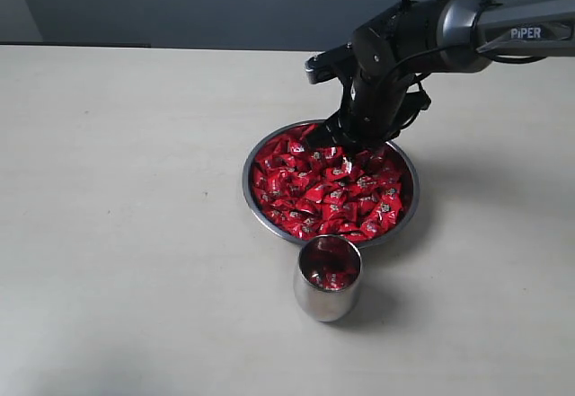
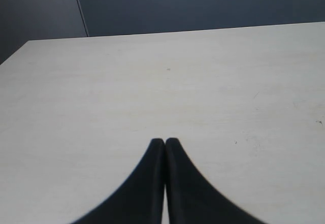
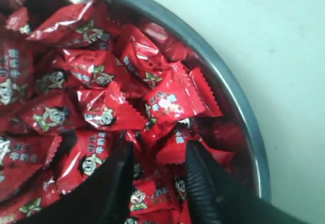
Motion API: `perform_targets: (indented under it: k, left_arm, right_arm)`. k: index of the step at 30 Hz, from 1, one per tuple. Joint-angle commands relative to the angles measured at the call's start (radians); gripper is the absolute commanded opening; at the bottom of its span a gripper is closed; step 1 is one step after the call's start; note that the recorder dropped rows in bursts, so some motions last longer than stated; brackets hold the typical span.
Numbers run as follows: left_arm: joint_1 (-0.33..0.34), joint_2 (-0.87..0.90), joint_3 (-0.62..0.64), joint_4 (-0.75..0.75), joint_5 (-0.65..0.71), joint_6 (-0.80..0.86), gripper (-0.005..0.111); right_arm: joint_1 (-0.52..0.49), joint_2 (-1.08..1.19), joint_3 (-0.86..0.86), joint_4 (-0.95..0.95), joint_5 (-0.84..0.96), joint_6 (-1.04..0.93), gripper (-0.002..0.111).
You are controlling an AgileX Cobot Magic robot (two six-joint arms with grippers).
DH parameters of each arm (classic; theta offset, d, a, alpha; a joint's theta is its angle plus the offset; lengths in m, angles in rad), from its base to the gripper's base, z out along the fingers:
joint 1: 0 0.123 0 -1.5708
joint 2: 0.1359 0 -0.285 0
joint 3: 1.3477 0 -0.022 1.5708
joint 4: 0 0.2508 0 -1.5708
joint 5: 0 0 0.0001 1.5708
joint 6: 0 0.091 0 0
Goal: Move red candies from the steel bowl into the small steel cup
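The steel bowl (image 1: 248, 183) sits at mid-table, heaped with red candies (image 1: 328, 194). My right gripper (image 1: 347, 147) is just above the pile at the bowl's far side. In the right wrist view its jaws stand apart, tips (image 3: 157, 148) hovering over the red candies (image 3: 101, 71) near the bowl's rim (image 3: 238, 107), with several wrappers visible between the fingers. None is visibly lifted. The small steel cup (image 1: 327, 299) stands upright just in front of the bowl, with a few red candies (image 1: 331, 276) inside. My left gripper (image 2: 164, 141) is shut over bare table, holding nothing.
The pale table (image 1: 126, 216) stretches wide to the left of the bowl and cup. A dark wall (image 1: 180, 1) runs behind the far table edge. The right arm (image 1: 503, 32) reaches in from the upper right above the bowl.
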Motion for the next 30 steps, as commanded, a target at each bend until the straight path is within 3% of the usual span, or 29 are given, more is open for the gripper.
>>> perform_targets:
  k: [1,30]
  left_arm:
    - [0.002,-0.005,0.002,0.002,-0.010,-0.002,0.000]
    - [0.002,-0.005,0.002,0.002,-0.010,-0.002,0.000]
  right_arm:
    - [-0.005,0.012,-0.008,0.040,-0.032,0.003,0.034]
    - [-0.005,0.058,-0.008,0.131,0.098,-0.001,0.034]
